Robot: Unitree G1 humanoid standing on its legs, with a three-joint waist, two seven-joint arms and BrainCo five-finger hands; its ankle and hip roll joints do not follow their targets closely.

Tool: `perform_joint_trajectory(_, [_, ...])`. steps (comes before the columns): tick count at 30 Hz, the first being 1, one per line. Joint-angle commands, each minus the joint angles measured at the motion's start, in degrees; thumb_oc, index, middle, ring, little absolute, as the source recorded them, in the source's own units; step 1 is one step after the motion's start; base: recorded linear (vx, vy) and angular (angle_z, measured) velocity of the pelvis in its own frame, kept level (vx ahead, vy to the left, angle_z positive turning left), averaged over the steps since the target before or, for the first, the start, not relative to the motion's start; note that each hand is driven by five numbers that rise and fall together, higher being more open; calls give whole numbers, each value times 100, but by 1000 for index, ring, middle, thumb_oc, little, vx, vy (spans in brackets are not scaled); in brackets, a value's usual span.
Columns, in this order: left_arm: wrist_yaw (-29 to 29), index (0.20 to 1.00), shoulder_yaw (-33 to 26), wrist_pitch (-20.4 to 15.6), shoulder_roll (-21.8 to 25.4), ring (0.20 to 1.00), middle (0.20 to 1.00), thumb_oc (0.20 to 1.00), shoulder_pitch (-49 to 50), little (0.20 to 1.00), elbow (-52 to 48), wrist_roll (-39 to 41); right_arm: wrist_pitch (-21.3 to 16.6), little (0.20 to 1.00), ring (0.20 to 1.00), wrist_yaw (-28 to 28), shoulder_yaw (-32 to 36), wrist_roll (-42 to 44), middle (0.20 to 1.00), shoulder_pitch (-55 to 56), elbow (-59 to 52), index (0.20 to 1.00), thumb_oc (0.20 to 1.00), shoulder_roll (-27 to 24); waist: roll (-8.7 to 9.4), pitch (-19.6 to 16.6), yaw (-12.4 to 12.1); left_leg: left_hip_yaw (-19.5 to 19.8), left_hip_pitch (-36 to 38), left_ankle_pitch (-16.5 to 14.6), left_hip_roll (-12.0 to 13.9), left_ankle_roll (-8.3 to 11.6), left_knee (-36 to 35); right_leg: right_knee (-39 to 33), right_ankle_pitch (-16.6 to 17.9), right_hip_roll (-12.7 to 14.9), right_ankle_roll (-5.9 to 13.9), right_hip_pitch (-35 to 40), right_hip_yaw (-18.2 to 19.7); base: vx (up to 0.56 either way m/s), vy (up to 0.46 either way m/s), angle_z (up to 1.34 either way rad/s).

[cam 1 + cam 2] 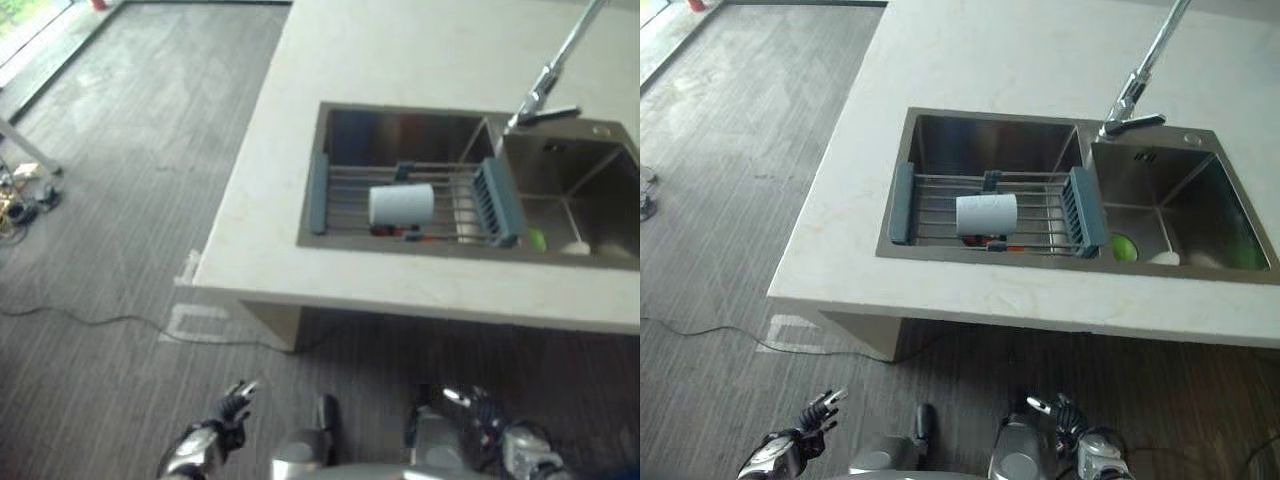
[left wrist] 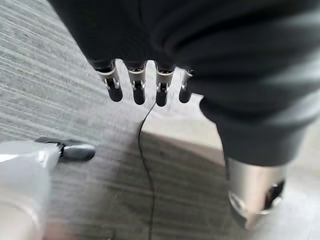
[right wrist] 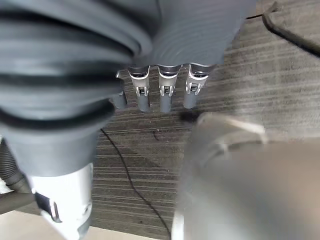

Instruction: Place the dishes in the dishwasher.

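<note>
A white cup [image 1: 401, 204] lies on its side on a wire rack [image 1: 345, 195] with blue-grey ends, set across the left basin of a steel sink [image 1: 312, 170]. Something red [image 1: 385, 231] shows under the cup. A green item [image 1: 537, 239] and a small white one [image 1: 575, 247] lie in the right basin. My left hand [image 1: 228, 410] hangs low over the floor, well short of the counter, with straight fingers [image 2: 137, 90] and nothing in it. My right hand [image 1: 1065, 415] is also low, its fingers [image 3: 165, 92] straight and holding nothing.
The sink sits in a pale stone counter [image 1: 420, 50] whose near edge crosses in front of me. A chrome faucet [image 1: 545, 85] rises between the basins. Grey wood floor spreads to the left, with white tape marks [image 1: 195, 320] and small clutter [image 1: 20, 195] at the far left.
</note>
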State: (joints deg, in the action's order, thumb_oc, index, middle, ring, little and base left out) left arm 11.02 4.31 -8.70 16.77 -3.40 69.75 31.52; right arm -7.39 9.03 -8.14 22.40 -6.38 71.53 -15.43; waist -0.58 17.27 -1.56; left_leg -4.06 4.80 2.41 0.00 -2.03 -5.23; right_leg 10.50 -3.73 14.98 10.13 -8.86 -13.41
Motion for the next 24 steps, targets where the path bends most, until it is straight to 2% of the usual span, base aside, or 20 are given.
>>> perform_joint_trajectory(1, [-63,1000,33,-76,-291,1000,1000,1000,198,1000,-26,268,51,1000,1000,-146,118,-182,1000,78,228,1000,1000,-254,-112,-285,15,91,-163,-655,298,272,482,-327,-19,-594,-261,785,-115,129,-171,19])
perform_joint_trajectory(3, [-149,1000,34,-132,-374,1000,1000,1000,257,1000,-23,185,131,1000,1000,-183,205,-122,1000,153,286,1000,1000,-302,-94,-353,32,55,-148,-629,361,368,488,-589,-5,-647,-313,971,-129,72,-76,15])
perform_joint_trajectory(5, [-328,1000,5,-169,-415,1000,1000,1000,288,1000,-81,439,213,1000,1000,-161,327,-70,1000,177,323,1000,1000,-370,-129,-368,35,32,-159,-539,445,466,417,-852,57,-661,-348,1108,-178,4,-13,5])
perform_joint_trajectory(8, [-489,1000,-176,-220,-402,1000,1000,1000,295,1000,-83,694,188,1000,1000,-162,401,3,1000,231,337,1000,1000,-376,-154,-402,32,21,-119,-512,461,507,346,-959,89,-650,-340,1193,-243,0,0,0])
perform_joint_trajectory(11, [-755,1000,-553,-440,-359,1000,1000,1000,351,1000,-101,1763,144,1000,1000,-127,458,8,1000,309,329,1000,1000,-411,-189,-446,49,51,-50,-523,443,531,298,-1012,62,-629,-353,1292,-251,39,65,4])
perform_joint_trajectory(13, [-929,1000,-931,-690,-282,1000,1000,1000,419,1000,-133,2349,157,1000,1000,-120,497,31,1000,360,310,1000,1000,-428,-199,-468,49,49,-8,-530,436,551,282,-1044,52,-600,-341,1354,-289,41,70,3])
perform_joint_trajectory(15, [-1336,1000,-1507,-1177,-23,1000,1000,1000,485,1000,-250,2798,195,1000,1000,-91,597,30,1000,418,321,1000,1000,-503,-224,-513,39,49,18,-534,425,569,265,-1082,39,-563,-320,1407,-312,46,73,-2])
perform_joint_trajectory(16, [-1565,1000,-1610,-1336,56,1000,1000,1000,504,1000,-277,2591,221,1000,1000,-91,603,31,1000,424,315,1000,1000,-519,-229,-521,41,44,21,-534,424,569,266,-1088,37,-557,-317,1415,-312,41,72,-1])
perform_joint_trajectory(17, [-2877,1000,-1789,-1767,391,1000,1000,1000,565,1000,-432,675,281,1000,1000,-81,615,102,1000,450,310,1000,1000,-582,-255,-529,32,29,31,-527,434,568,278,-1073,29,-546,-318,1419,-300,29,60,-1])
perform_joint_trajectory(19, [-4171,1000,-1904,-1506,1071,1000,1000,1000,622,1000,-764,-1243,265,1000,1000,-4,667,216,1000,524,353,1000,1000,-667,-292,-530,3,15,19,-528,441,544,295,-1062,19,-541,-313,1414,-280,21,56,-3])
perform_joint_trajectory(20, [-4518,1000,-1937,-1247,1405,1000,1000,1000,618,1000,-984,-1499,231,1000,1000,14,666,295,1000,562,371,1000,1000,-690,-314,-538,-6,8,6,-527,444,534,289,-1069,13,-542,-306,1406,-272,5,54,-1])
perform_joint_trajectory(21, [-4840,1000,-2050,-1171,1757,1000,1000,1000,639,1000,-1190,-1664,217,1000,1000,34,670,381,1000,612,377,1000,1000,-710,-342,-537,-19,2,12,-532,442,519,282,-1074,4,-543,-299,1413,-261,-4,61,2])
perform_joint_trajectory(22, [-5135,1000,-2435,-1038,2521,1000,1000,1000,723,1000,-1559,-1936,263,1000,1000,35,691,504,1000,708,340,1000,1000,-733,-395,-566,-45,15,-12,-527,443,497,291,-1099,11,-547,-284,1415,-233,0,50,-1])
perform_joint_trajectory(23, [-5329,1000,-2671,-962,2969,1000,1000,1000,793,1000,-1860,-2169,280,1000,1000,33,713,530,1000,764,323,1000,1000,-725,-421,-583,-61,21,-28,-528,447,491,297,-1112,21,-549,-276,1413,-228,0,0,0])
perform_joint_trajectory(24, [-5213,1000,-3059,-909,3611,1000,1000,1000,841,1000,-2113,-2291,318,1000,1000,12,731,544,1000,801,309,1000,1000,-703,-454,-586,-87,13,10,-546,457,493,290,-1134,16,-561,-264,1463,-230,24,-10,-5])
